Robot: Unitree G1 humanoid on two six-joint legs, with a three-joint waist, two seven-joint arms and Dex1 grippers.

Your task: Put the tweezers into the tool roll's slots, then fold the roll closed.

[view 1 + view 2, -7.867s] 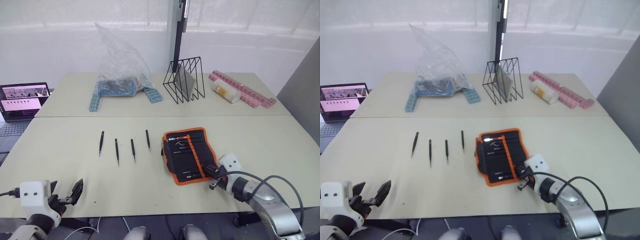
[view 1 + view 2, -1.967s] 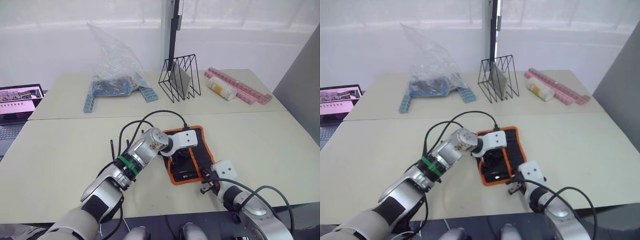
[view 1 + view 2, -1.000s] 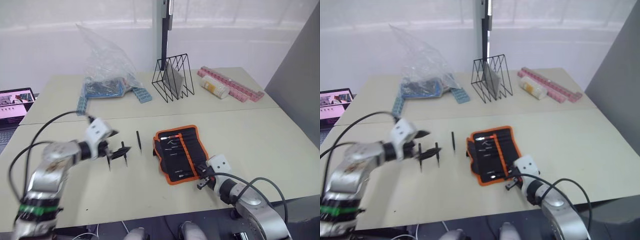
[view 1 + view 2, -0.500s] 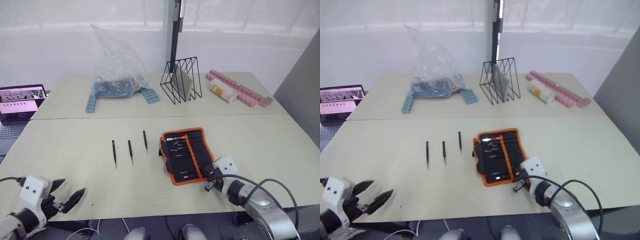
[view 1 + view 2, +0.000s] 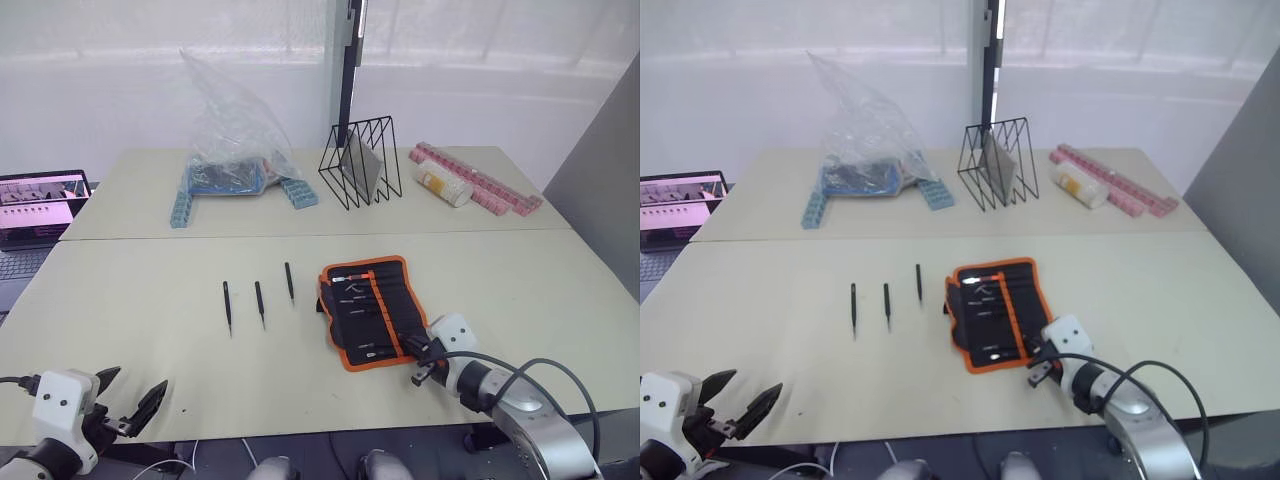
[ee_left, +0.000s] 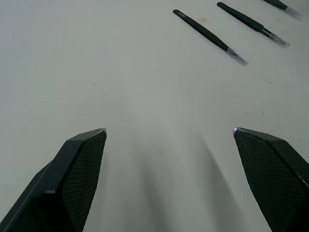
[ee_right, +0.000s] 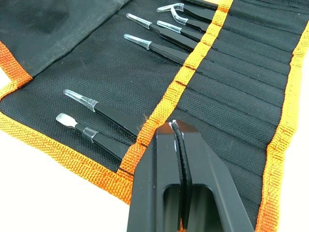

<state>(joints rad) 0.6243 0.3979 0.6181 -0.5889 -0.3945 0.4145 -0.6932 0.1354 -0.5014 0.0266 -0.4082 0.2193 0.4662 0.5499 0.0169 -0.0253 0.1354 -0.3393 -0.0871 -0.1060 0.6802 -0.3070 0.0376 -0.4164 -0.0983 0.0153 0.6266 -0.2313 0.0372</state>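
On near table, three loose tweezers (image 5: 259, 302) lie left of open tool roll (image 5: 372, 312). My left gripper (image 5: 128, 405) gapes wide, empty; right gripper (image 7: 179, 145) pressed together at roll's edge. Tweezers look light, stiff, slippery — grip mid-shaft.

We see the tool roll (image 7: 96, 63) as coarse woven black cloth with orange webbing, the tweezers (image 6: 210, 36) matt black, clear-tipped, on a smooth matt desk (image 6: 120, 96).

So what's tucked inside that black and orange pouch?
The tool roll lies open; six tools with clear-capped tips poke from its slots. Their lower halves are hidden inside the fabric.
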